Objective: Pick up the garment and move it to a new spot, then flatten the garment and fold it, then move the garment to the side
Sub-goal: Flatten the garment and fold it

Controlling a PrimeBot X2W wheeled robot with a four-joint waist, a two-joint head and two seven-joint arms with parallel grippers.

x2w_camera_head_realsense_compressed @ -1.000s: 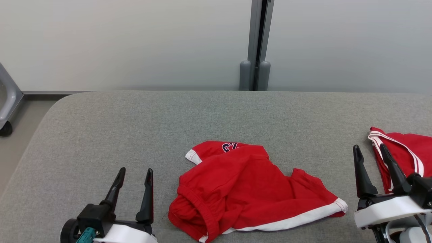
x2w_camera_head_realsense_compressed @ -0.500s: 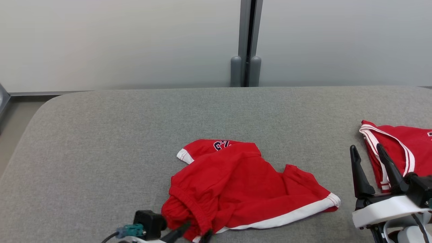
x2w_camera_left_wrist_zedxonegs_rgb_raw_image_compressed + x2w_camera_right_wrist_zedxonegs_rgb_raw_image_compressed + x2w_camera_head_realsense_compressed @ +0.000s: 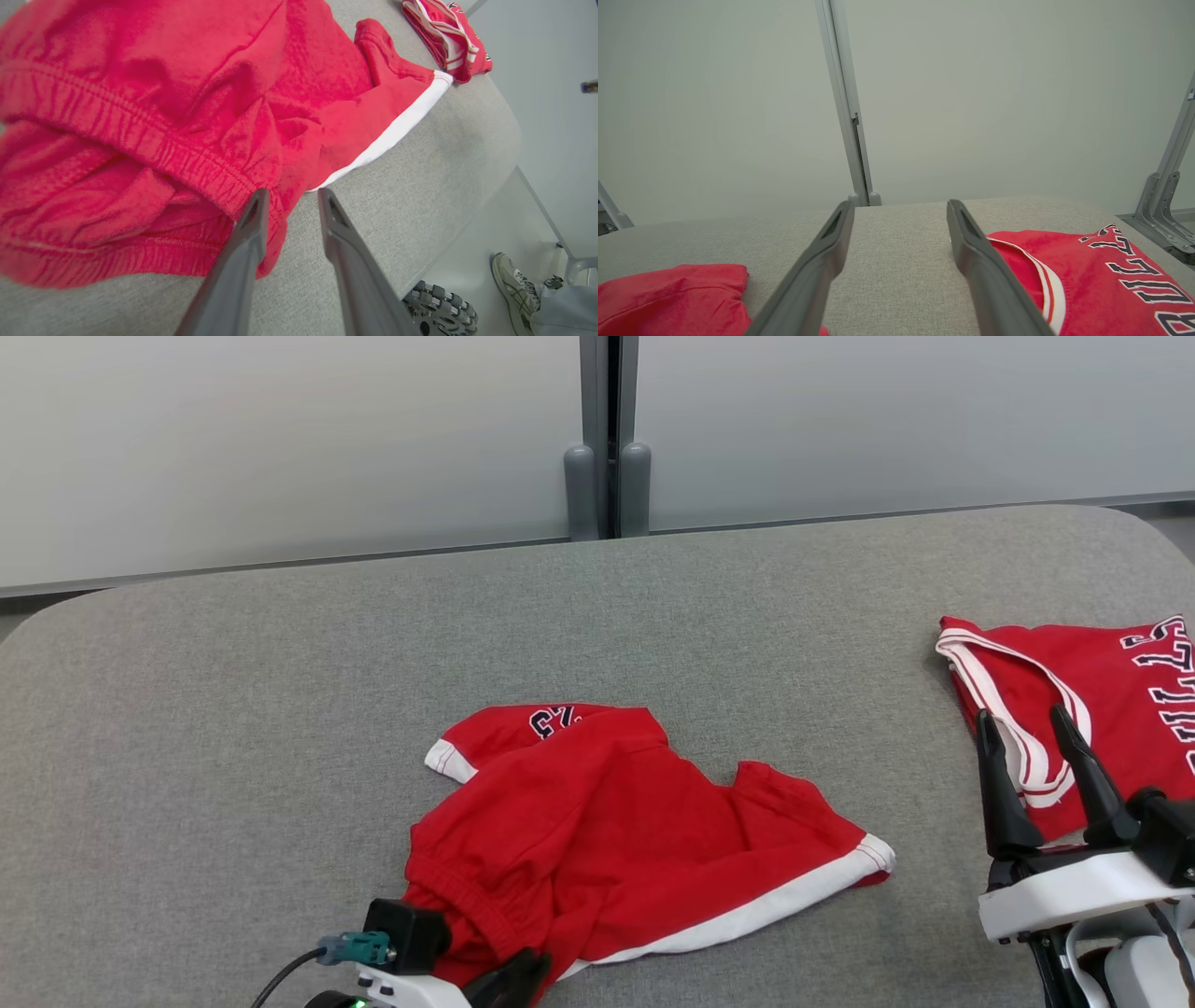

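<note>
Fingers (image 3: 1004,803) of the right gripper (image 3: 1019,714) are seen spread wide at 4 o'clock in the head view, in front of a lettered jersey (image 3: 1111,709). The crumpled red garment (image 3: 625,831) is laid mid-table (image 3: 233,709), met near 6 o'clock by the left gripper (image 3: 513,978). In the left wrist view, that gripper's fingers are narrowly parted, with the garment's edge lying beside the left one. In the right wrist view, bare table is seen between wide jaws.

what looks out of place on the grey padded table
The red shorts with white trim lie crumpled on the grey padded table, waistband bunched, one leg folded over. The red lettered jersey at its right end lies flat.
</note>
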